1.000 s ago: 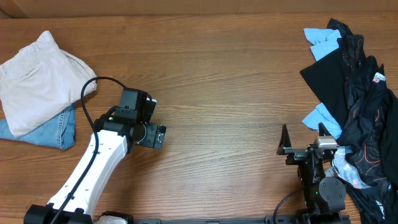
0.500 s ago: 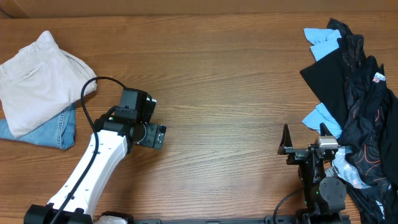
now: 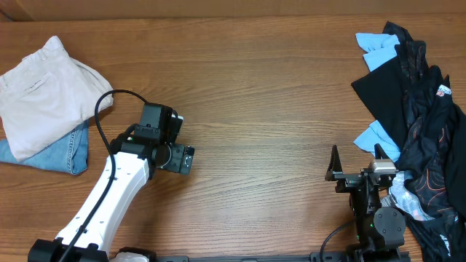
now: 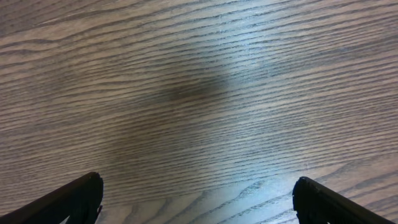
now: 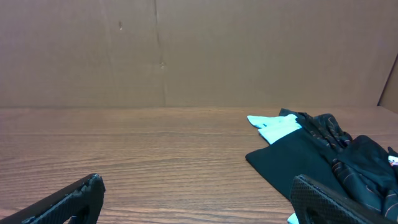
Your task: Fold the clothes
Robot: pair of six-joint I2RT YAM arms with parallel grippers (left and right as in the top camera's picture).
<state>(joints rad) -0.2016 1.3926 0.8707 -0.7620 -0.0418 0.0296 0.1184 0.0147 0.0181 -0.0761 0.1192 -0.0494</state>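
Observation:
The clothes, a white garment, lie folded at the far left of the table, on top of smaller light-blue denim shorts (image 3: 54, 154). My left gripper (image 3: 178, 158) stands to the right of that pile and well apart from it. It points down at bare wood. In the left wrist view the left gripper (image 4: 198, 183) is open, with only table between its fingers. My right gripper (image 3: 355, 161) sits near the front right, open and empty. The right wrist view shows the right gripper (image 5: 198, 183) facing the back wall. The clothes are out of both wrist views.
A heap of black and sky-blue garments (image 3: 411, 116) fills the right edge of the table, close to my right gripper; the same heap (image 5: 323, 149) shows in the right wrist view. A brown cardboard wall (image 5: 186, 50) closes the far side.

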